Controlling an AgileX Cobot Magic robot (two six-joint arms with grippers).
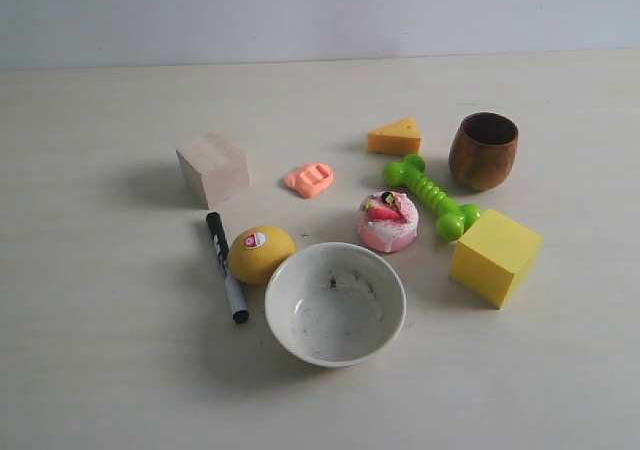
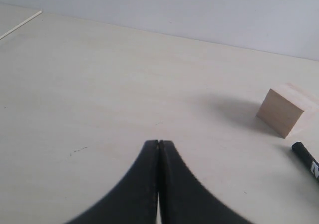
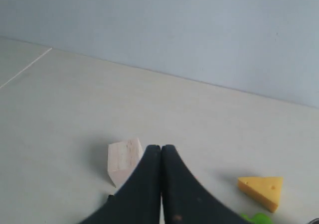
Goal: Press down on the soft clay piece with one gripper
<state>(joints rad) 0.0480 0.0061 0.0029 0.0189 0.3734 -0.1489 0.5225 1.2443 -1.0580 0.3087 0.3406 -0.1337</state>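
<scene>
White bowl (image 1: 335, 305), lemon (image 1: 262, 255) with unreadable red sticker (image 1: 255, 239), clay piece (image 1: 309, 179) untouched

We are seeing the left gripper (image 2: 158, 143) as two smooth, matte black fingers (image 2: 142, 184), broad at the base and curving in to narrow, rounded tips. We are finding the right gripper (image 3: 160, 147) alike, its black fingers (image 3: 182, 194) carrying a few faint specks.

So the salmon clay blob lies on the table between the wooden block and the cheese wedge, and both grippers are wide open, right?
Not quite. The wrist views show the left gripper and right gripper both shut. In the exterior view the clay blob does lie on the table between the wooden block and cheese wedge.
</scene>
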